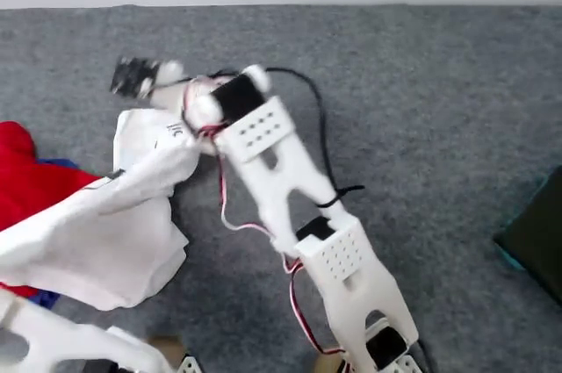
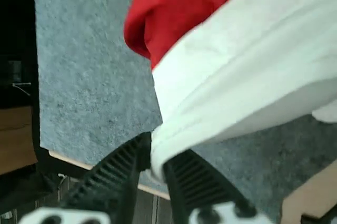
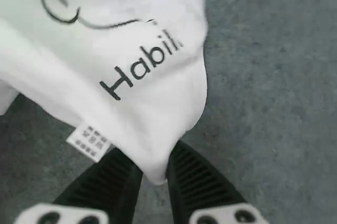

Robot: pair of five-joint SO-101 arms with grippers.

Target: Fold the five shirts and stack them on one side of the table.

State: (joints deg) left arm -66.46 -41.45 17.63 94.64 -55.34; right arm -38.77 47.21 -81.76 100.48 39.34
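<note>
Red shirt [image 1: 25, 182] lies at the left edge of the grey tabletop [image 1: 439, 110]. White shirt [image 1: 97, 237] drapes partly over it and is held at two points. Left claw [image 2: 152, 156] is clamped on one edge of the white shirt. Right claw [image 3: 155, 165] is clamped on a fold beside the sewn label [image 3: 87, 142]. A dark green object [image 1: 537, 234] sits at the far right.

The white shirt [image 3: 79, 60] carries black printed lettering [image 3: 142, 71] and a small label [image 3: 88, 140] with print too fine to read.
</note>
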